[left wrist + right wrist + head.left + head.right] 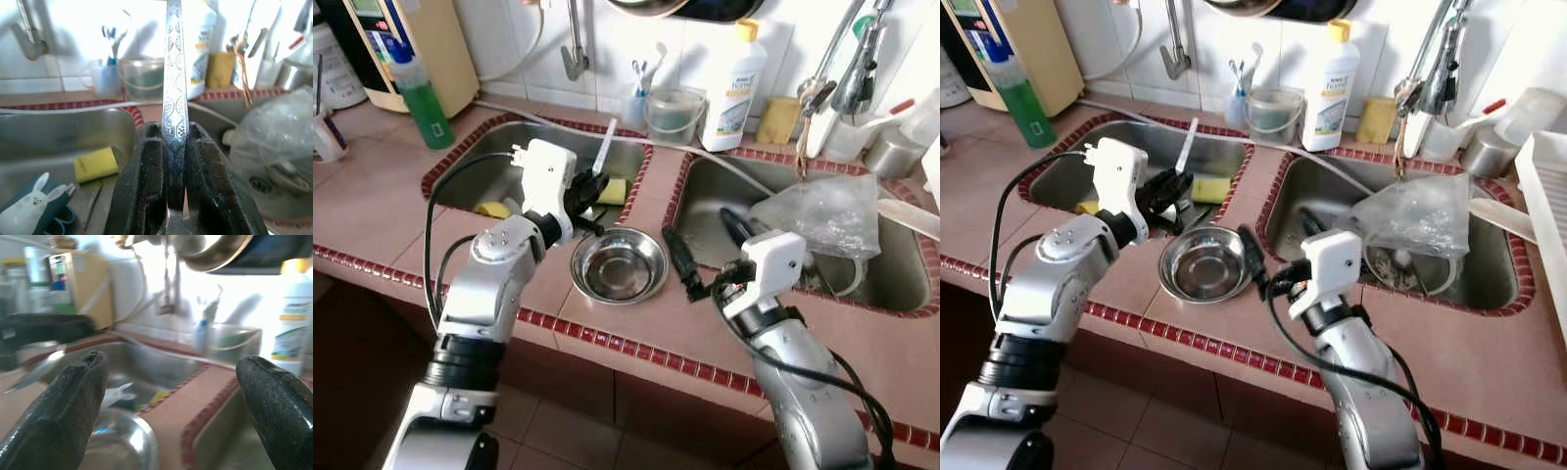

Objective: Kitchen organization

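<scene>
I see a flat metal utensil handle [175,98], embossed with small oval patterns, standing upright above the near edge of the left sink. A round steel bowl [620,264] sits empty on the tiled counter between both sinks.

We see a pink-tiled counter [382,186] edged in red, with two steel sinks set into it. A green bottle [419,93] stands at the back left, just beside a beige appliance [421,44]. On the ledge behind the sinks, a cup [634,103] of toothbrushes touches a clear tub [674,116], next to a white bottle [734,88] with a yellow cap and an upright yellow sponge [781,119]. A second sponge [612,191] lies in the left sink [509,147]. A crumpled plastic bag [822,215] sits in the right sink [891,284]. A white rack [1547,215] stands at the far right.
</scene>
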{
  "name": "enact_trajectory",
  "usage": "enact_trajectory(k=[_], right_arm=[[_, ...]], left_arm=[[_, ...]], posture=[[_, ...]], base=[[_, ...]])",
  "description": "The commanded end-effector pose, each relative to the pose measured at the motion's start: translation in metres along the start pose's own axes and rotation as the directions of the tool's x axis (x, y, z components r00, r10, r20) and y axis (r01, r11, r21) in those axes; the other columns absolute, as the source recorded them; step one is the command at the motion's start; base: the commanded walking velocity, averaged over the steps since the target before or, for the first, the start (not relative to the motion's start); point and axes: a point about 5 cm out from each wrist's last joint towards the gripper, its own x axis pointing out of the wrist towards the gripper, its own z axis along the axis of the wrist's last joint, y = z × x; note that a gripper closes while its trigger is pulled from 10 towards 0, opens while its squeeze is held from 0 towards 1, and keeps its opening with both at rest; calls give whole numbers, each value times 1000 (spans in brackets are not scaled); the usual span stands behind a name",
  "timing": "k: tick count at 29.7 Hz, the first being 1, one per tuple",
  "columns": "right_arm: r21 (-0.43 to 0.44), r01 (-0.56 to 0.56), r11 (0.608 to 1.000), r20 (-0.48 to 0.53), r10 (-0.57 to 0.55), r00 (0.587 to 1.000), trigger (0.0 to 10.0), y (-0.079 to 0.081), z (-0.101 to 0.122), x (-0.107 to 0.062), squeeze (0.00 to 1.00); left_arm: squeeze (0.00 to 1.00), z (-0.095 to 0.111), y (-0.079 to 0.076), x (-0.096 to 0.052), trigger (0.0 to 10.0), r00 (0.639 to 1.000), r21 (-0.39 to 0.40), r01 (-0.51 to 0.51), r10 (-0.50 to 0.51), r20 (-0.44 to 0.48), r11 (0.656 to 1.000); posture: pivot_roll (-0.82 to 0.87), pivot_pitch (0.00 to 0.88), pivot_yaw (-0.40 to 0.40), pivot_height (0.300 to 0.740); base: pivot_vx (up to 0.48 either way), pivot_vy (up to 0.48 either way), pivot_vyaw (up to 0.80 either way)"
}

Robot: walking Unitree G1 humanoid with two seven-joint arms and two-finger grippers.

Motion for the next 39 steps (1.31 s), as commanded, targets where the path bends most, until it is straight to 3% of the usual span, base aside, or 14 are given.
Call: enact_trajectory(k=[1, 3, 4, 6, 9, 18, 27, 39], right_arm=[[-9, 39, 999, 13, -39, 999, 10000, -5, 1, 2, 0], [-17, 117, 993, 43, -116, 992, 10000, -17, 1, 9, 0], [-20, 145, 989, 64, -143, 988, 10000, -21, 2, 12, 0], [-23, 155, 988, 77, -153, 985, 10000, -22, 3, 13, 0], [-57, 206, 977, 103, -199, 975, 10000, -29, 1, 18, 0], [-91, 266, 960, 112, -255, 960, 10000, -35, -6, 21, 0], [-102, 258, 961, 123, -246, 961, 10000, -31, -11, 24, 0], [-99, 242, 965, 124, -229, 965, 10000, -26, -15, 25, 0]], left_arm=[[0, 5, 1, -2, 10000, 999, -11, -13, 14, 49, 1000], [0, 2, -5, -7, 10000, 986, -32, -45, 50, 162, 998], [0, -2, -9, -8, 10000, 979, -88, -55, 71, 192, 995], [0, -3, -11, -9, 10000, 975, -120, -48, 73, 211, 992], [0, -10, -20, -11, 10000, 966, -83, -76, 94, 240, 994], [0, -26, -21, -13, 10000, 970, -156, -81, 113, 214, 985], [0, -25, -20, -10, 10000, 973, -139, -73, 101, 208, 988], [0, -29, -26, -10, 10000, 981, -125, -48, 71, 183, 991]], posture=[[-95, 2, 23, 740], [-97, 0, 23, 740], [-100, 0, 24, 740], [-100, 0, 24, 740], [-104, 0, 24, 740], [-113, 0, 29, 740], [-115, 0, 31, 740], [-115, 0, 28, 740]], base=[[0, 0, 0], [0, 0, 0], [0, 0, 0], [0, 0, 0], [0, 0, 0], [0, 0, 0], [0, 0, 0], [0, 292, 0]])
